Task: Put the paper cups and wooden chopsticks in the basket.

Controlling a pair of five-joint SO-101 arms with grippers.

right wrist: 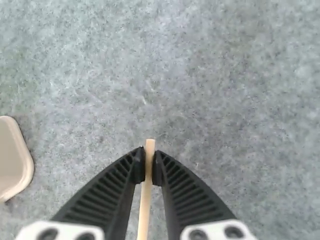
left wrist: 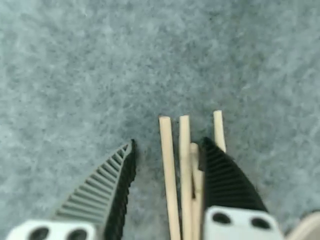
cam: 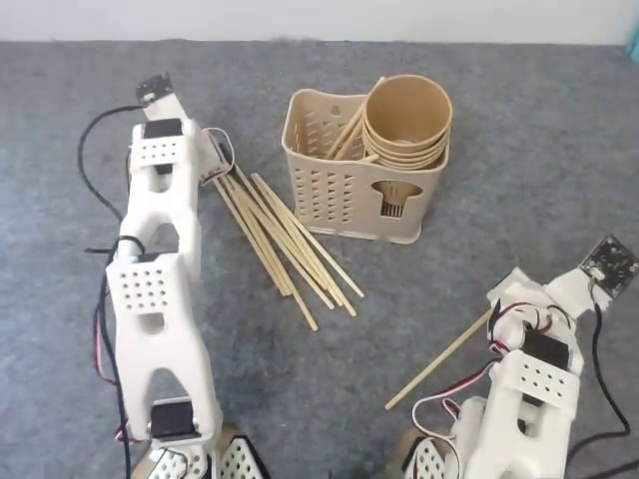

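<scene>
One chopstick pinched endwise in my right gripper for basket carry; left gripper gapes around loose chopsticks, ungripped.

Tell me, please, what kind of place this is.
Likely a robot practice bench, not a kitchen: a grey felt-like mat, the left arm and right arm with exposed wires, and a basket of paper cups beside loose wooden chopsticks.

Text check, all 3 cams: I can read nothing. No legible print, label, no. or sign on anything in my sight.
</scene>
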